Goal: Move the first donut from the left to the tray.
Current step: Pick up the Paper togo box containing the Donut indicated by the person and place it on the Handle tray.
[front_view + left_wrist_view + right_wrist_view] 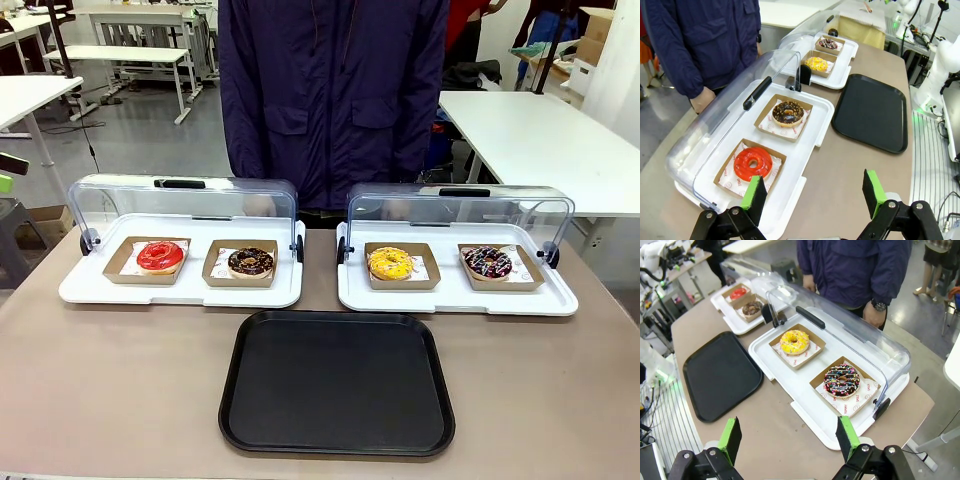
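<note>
While the red donut [160,256] sits untouched at its white tray's [82,288] left end, black tray [337,385] waiting, left gripper [815,186] and right gripper [789,434] gape wide.

- Beyond the tray [337,385], the person [333,100] is cut off at the chest by the top edge.
- Their hands [262,206], also beyond the tray, blur behind the clear lids [120,200].

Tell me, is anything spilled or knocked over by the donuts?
Nothing stands out. The glossy red-iced ring donut, the chocolate-glazed donut, the yellow donut and the sprinkled dark donut each sit whole in brown cardboard holders on white trays, clear lids tipped back. The flat black plastic tray lies square in front.
</note>
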### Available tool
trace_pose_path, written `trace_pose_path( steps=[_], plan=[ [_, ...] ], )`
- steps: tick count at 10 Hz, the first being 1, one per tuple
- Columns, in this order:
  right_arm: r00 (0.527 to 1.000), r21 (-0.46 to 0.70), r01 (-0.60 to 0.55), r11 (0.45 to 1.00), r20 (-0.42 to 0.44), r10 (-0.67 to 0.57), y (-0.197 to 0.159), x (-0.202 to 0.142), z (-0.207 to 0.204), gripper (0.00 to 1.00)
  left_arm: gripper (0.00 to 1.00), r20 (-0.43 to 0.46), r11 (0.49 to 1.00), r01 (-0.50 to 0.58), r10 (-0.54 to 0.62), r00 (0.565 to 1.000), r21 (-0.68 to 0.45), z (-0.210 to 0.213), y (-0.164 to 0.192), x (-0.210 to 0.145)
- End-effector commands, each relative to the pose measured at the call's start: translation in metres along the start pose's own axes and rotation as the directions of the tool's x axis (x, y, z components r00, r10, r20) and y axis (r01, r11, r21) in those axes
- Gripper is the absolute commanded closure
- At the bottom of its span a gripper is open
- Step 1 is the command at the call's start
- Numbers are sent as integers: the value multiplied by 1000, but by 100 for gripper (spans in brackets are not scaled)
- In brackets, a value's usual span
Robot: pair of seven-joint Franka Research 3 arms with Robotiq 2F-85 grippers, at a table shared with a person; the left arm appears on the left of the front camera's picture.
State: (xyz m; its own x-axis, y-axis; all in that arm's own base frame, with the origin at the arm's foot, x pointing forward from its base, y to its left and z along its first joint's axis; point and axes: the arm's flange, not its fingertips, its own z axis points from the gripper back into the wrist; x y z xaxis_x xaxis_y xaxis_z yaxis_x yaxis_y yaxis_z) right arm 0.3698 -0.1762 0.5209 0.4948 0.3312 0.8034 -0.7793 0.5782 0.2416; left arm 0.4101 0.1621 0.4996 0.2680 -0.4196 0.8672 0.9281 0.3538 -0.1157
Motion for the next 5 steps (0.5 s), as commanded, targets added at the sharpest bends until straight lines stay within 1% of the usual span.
trace_pose_path(
  steps=[1,5],
  plan=[
    [999,4,-28,1000,24,28,-2,2,0,0,0,18,1000,23,-23,1000,-6,-1,0,-1],
    [999,4,-28,1000,24,28,-2,2,0,0,0,18,1000,23,-23,1000,-6,-1,0,-1]
  ],
)
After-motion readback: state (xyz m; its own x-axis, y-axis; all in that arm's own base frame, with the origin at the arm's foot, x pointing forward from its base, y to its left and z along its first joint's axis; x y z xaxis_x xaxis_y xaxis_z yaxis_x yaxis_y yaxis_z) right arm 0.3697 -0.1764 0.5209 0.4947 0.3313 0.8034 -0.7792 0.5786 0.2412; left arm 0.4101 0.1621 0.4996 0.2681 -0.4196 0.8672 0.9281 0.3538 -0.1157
